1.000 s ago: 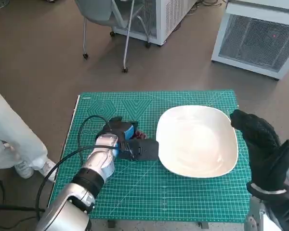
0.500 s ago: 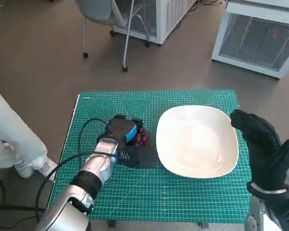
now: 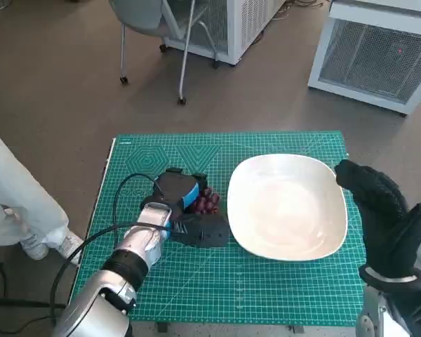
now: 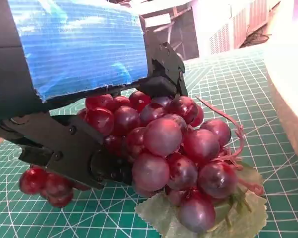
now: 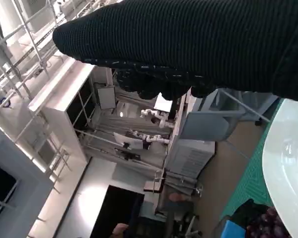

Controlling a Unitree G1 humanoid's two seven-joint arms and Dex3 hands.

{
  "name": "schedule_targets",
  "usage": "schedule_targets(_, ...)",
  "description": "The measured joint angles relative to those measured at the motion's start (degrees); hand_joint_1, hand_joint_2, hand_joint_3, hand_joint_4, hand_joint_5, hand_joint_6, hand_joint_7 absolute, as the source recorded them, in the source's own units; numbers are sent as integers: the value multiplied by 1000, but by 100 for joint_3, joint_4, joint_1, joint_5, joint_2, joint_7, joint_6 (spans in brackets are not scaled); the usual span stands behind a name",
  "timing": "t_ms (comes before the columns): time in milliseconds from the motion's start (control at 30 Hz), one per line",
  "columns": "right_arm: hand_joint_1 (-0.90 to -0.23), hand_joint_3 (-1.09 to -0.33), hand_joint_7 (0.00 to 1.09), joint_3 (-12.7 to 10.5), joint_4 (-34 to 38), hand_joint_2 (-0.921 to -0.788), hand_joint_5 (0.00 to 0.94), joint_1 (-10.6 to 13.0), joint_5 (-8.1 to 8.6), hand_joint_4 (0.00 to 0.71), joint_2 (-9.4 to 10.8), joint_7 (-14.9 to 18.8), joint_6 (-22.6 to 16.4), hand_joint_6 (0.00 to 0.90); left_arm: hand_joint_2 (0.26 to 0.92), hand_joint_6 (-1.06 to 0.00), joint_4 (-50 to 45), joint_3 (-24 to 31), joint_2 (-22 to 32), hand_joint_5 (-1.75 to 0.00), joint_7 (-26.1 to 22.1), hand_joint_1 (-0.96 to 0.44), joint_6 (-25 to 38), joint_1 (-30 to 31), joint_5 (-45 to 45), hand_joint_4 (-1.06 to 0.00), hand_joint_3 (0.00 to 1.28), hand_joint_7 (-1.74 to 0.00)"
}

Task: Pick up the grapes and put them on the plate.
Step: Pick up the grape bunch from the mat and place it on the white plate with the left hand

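A bunch of dark red grapes with a green leaf sits just left of the white plate on the green cutting mat. My left hand grips the bunch. In the left wrist view its black fingers wrap the grapes from both sides, and the leaf lies low against the mat. The plate's rim shows close beside them. My right hand hovers at the plate's right edge, fingers extended, holding nothing. The right wrist view shows the plate and a few grapes.
A black cable loops over the mat beside my left forearm. A person's white-trousered leg and shoe stand at the table's left. A wheeled chair and white cabinets stand on the floor beyond the table.
My left hand has shifted slightly toward the near side and turned, so the grapes now show at its plate side instead of being mostly hidden. My right hand has not moved.
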Motion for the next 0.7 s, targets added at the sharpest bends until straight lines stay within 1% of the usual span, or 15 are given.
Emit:
schedule_targets(33,-480,-530,612,0,7,-921,3,-3,-1,547,0,0,-2,190,921,-543,0,1,0,-1438,-9,2,6,0,-5,-490,199,-1201)
schedule_targets(67,-480,-530,612,0,13,-921,3,-6,-1,547,0,0,-5,191,921,-534,0,1,0,-1429,-18,2,13,0,-12,-492,201,-1217)
schedule_targets(267,-480,-529,613,1,55,-921,4,-25,1,549,-3,3,-33,191,921,-545,-1,2,0,-1508,-44,4,67,-4,-75,-509,200,-1097)
schedule_targets(433,-481,-529,613,0,91,-921,4,-50,1,549,-5,13,-72,190,921,-544,-16,2,2,-1506,-56,4,83,-6,-92,-523,196,-1082)
schedule_targets(600,-481,-529,615,1,111,-921,4,-83,-1,550,-5,16,-109,193,921,-585,-67,10,13,-1517,-98,5,106,-5,-115,-517,182,-1035)
schedule_targets(700,-481,-529,617,2,116,-921,4,-96,-1,549,-5,16,-120,195,921,-594,-160,24,39,-1496,-129,4,123,-4,-130,-533,170,-1031)
